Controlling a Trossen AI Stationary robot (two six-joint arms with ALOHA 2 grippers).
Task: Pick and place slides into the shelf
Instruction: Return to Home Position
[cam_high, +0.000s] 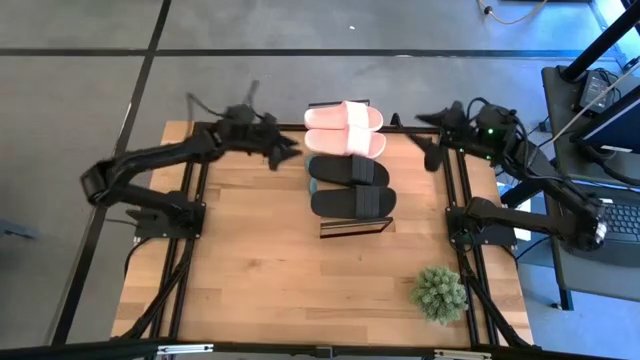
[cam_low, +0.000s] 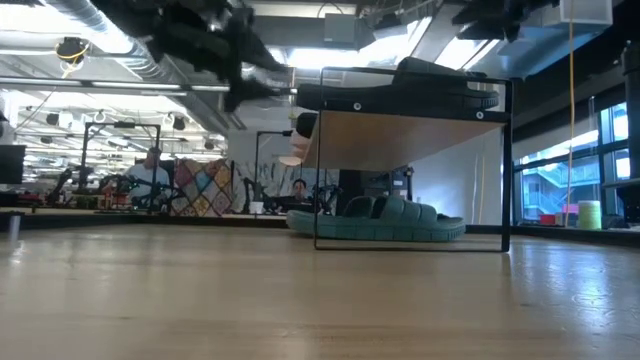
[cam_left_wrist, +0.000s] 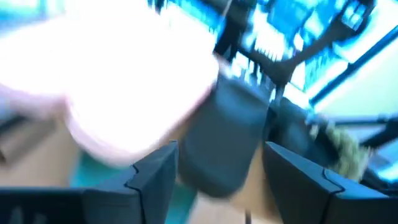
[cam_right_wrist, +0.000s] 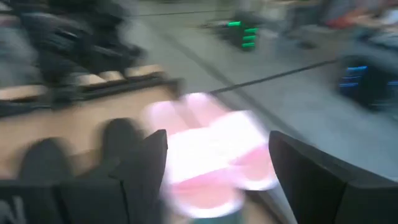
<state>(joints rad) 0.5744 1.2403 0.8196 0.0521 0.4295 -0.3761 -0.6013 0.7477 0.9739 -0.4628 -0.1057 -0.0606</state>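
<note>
The shelf (cam_high: 355, 228) stands mid-table. On its top lie a pair of light pink slides (cam_high: 345, 130) at the far end and a pair of black slides (cam_high: 350, 186) nearer. Dark green slides (cam_low: 385, 220) rest on their soles under it, on the table. My left gripper (cam_high: 287, 150) hovers open just left of the pink pair, raised above the table; its wrist view shows the pink slides (cam_left_wrist: 124, 93) and a black slide (cam_left_wrist: 224, 137) ahead. My right gripper (cam_high: 432, 152) hangs open to the right of the shelf, facing the pink slides (cam_right_wrist: 211, 155).
A small potted plant (cam_high: 440, 293) stands at the table's near right. Black frame rails (cam_high: 190, 250) run along both sides of the wooden tabletop. Desks with screens (cam_high: 600, 100) stand beyond the right edge. Bare wood lies in front of the shelf.
</note>
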